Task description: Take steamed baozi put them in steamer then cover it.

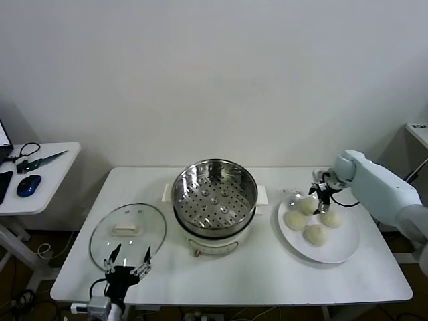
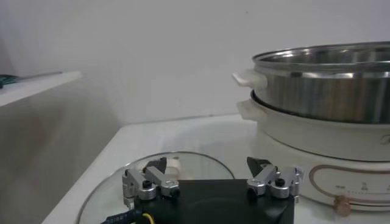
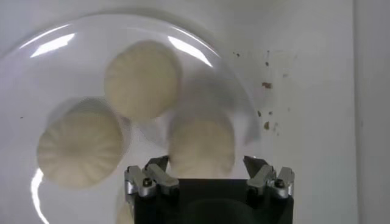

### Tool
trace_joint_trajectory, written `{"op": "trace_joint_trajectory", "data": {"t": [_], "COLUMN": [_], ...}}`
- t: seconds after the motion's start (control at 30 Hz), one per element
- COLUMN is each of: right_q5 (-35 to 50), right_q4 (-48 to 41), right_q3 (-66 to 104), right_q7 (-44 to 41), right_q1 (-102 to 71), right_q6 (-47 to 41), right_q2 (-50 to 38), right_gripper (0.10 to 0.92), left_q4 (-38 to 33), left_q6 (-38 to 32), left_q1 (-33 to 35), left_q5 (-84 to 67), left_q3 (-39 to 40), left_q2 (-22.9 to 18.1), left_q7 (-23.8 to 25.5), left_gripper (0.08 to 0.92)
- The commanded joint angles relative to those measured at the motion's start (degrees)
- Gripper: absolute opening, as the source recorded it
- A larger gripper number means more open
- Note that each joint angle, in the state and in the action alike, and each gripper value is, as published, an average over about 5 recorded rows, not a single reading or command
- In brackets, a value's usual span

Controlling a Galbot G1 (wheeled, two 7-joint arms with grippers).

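Four cream-white baozi lie on a white plate (image 1: 344, 249) at the table's right. My right gripper (image 1: 323, 194) is open and hangs over the rear baozi (image 1: 307, 204). In the right wrist view that baozi (image 3: 202, 143) lies between the spread fingers of the gripper (image 3: 206, 163), with gaps on both sides. Two more baozi (image 3: 142, 79) (image 3: 79, 149) lie beyond it. The steel steamer (image 1: 215, 194) stands uncovered and empty on its white base in the middle. The glass cover (image 1: 127, 231) lies flat on the left. My left gripper (image 1: 127, 259) is open and empty over the cover's near rim (image 2: 183, 165).
A side table (image 1: 53, 175) at the far left holds scissors (image 1: 40, 160) and a blue mouse (image 1: 29, 185). Dark specks (image 3: 266, 85) dot the tabletop beside the plate. The steamer wall (image 2: 329, 85) rises close beside my left gripper.
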Motion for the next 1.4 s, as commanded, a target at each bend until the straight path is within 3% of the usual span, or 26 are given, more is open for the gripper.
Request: {"op": "trace_joint_trajectory", "data": {"t": [0.03, 0.27, 0.43, 0.6, 0.73, 1.0, 1.4], "right_q5": [-2.4, -0.1, 11.8, 26.2, 30.3, 15.0, -14.7], "right_q4": [-3.7, -0.5, 10.8, 21.0, 28.2, 34.8, 19.9], "right_q3": [2.4, 0.7, -13.4, -35.1, -41.1, -36.4, -24.9], "right_q7": [0.7, 0.3, -1.6, -5.4, -7.7, -5.9, 0.0], "right_q1": [-1.1, 0.1, 13.8, 40.7, 53.5, 49.4, 24.5], "right_q6": [0.4, 0.7, 2.8, 14.8, 28.0, 42.7, 47.8], "right_q2": [2.6, 1.4, -3.0, -0.6, 6.4, 18.0, 22.6], "right_gripper": [0.701, 0.637, 0.636, 0.636, 0.636, 0.636, 0.636], "left_q4": [0.1, -0.4, -1.6, -2.3, -2.2, -2.5, -1.5], "left_q6": [-0.1, -0.1, 0.1, 0.1, -0.1, -0.7, -2.2], "left_q1": [0.0, 0.2, 0.3, 0.3, 0.4, 1.0, 1.7], "left_q5": [0.1, 0.7, 1.1, 1.7, 1.9, 1.9, 2.0], "left_q3": [0.0, 0.1, 0.0, 0.4, 0.6, 0.1, 0.2], "left_q2": [0.0, -0.1, -0.2, -0.1, -0.2, 0.0, -0.1], "left_q7": [-0.1, -0.2, -0.1, 0.0, 0.0, -0.1, -0.6], "left_gripper": [0.823, 0.823, 0.823, 0.823, 0.823, 0.823, 0.823]}}
